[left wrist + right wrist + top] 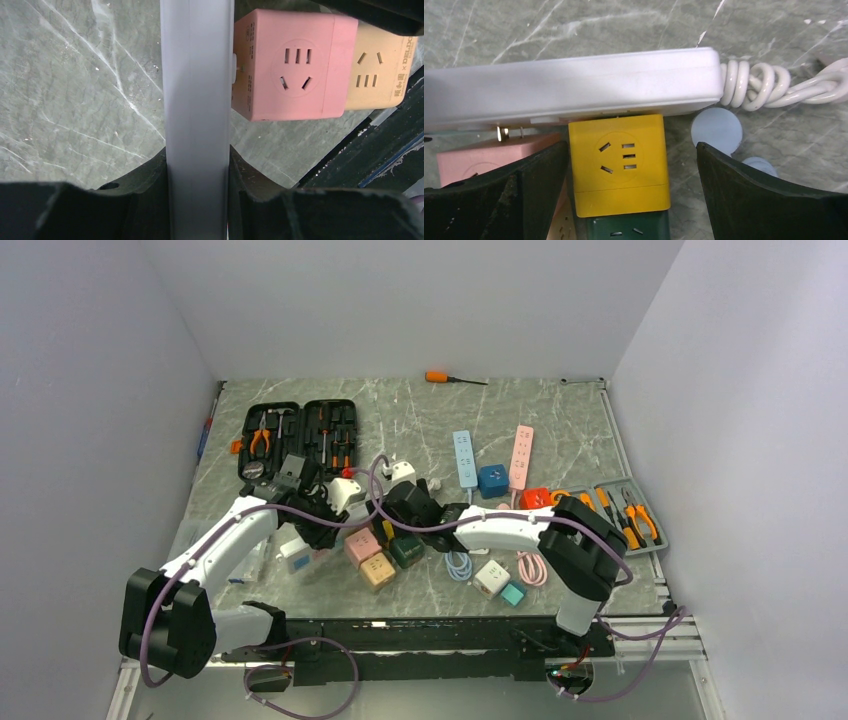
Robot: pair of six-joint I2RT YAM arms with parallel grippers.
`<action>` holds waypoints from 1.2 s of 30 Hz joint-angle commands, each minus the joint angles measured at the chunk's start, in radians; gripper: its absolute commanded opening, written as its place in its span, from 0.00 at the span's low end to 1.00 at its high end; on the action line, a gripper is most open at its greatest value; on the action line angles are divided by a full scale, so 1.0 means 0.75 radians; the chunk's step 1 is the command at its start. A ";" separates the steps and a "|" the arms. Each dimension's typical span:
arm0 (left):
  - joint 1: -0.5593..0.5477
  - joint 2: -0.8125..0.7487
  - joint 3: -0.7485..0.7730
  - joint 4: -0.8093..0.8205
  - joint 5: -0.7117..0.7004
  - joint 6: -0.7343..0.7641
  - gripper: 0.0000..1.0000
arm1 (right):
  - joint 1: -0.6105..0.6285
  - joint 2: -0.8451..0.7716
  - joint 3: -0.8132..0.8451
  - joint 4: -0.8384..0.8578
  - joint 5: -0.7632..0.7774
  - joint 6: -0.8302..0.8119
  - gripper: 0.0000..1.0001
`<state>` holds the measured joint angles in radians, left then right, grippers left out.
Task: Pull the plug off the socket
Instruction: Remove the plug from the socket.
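- Top view: my left gripper (318, 505) and right gripper (405, 505) meet at the white power strip (347, 490), near the table's middle.
- Left wrist: my left gripper is clamped on the strip's smooth, rigid body. A pink cube (295, 65) sits at two o'clock.
- Right wrist: my jaws stand wide apart, either side of the yellow cube plug (619, 160), which is seated against the strip at twelve o'clock. I judge it hard, light and slick, so I'd pinch its flat side faces and pull straight toward six o'clock.
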<state>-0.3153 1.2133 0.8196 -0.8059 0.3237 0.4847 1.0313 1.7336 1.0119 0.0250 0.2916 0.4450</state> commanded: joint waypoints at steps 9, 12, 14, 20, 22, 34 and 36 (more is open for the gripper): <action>0.017 -0.025 0.095 0.088 0.086 -0.047 0.00 | 0.010 0.110 0.035 0.071 -0.063 0.006 0.95; 0.021 -0.024 0.101 0.087 0.093 -0.045 0.00 | 0.012 0.149 0.078 0.067 -0.071 -0.008 0.92; 0.025 -0.024 0.105 0.088 0.097 -0.043 0.00 | 0.012 0.178 0.111 0.056 -0.065 -0.016 0.93; 0.038 -0.034 0.105 0.098 0.081 -0.041 0.00 | 0.012 0.203 0.150 0.048 -0.041 -0.031 0.90; 0.048 -0.033 0.100 0.113 0.058 -0.044 0.00 | 0.012 0.191 0.130 0.064 -0.044 -0.042 0.79; 0.154 0.025 0.059 0.270 -0.245 -0.119 0.00 | 0.034 0.178 0.092 0.083 -0.064 -0.169 0.40; 0.172 0.024 0.042 0.299 -0.296 -0.107 0.00 | 0.033 0.177 0.084 0.081 -0.083 -0.210 0.37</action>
<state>-0.2478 1.2354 0.8268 -0.7830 0.2958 0.4854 1.0363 1.8774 1.0874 0.0902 0.2550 0.3637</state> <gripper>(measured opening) 0.387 0.640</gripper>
